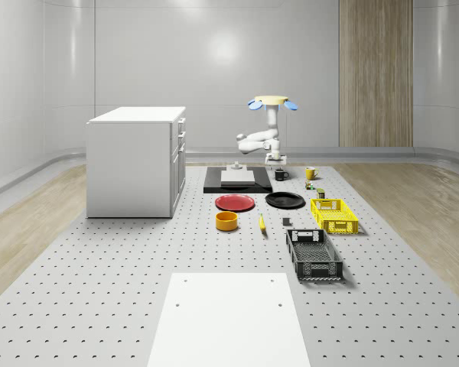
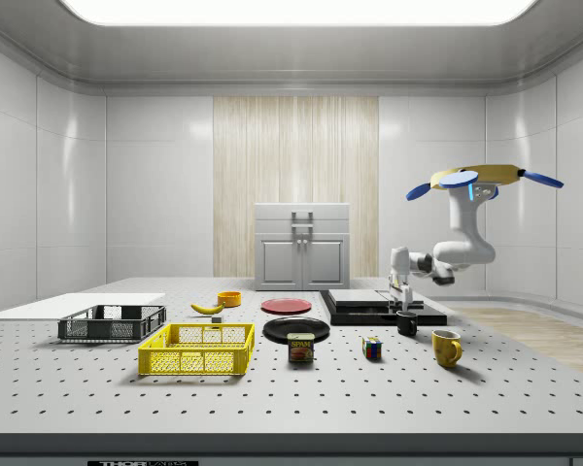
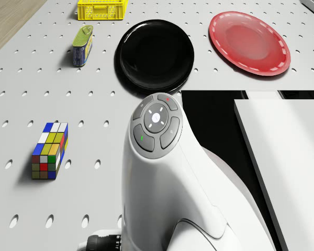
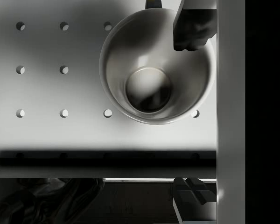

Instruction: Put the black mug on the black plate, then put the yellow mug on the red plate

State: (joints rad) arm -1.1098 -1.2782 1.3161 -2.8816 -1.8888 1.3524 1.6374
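We hover above the bench with our jaws spread apart directly over the upright black mug, not yet gripping it.

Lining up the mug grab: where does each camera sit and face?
Whole-scene: high, faces hovering drone over black mug.
Side: level with the table, sees drone, arm, black plate.
Drone: on the body, looks down past the arm at the plates.
Wrist: straight down into the mug, fingertips astride.
All share the mug or plate.
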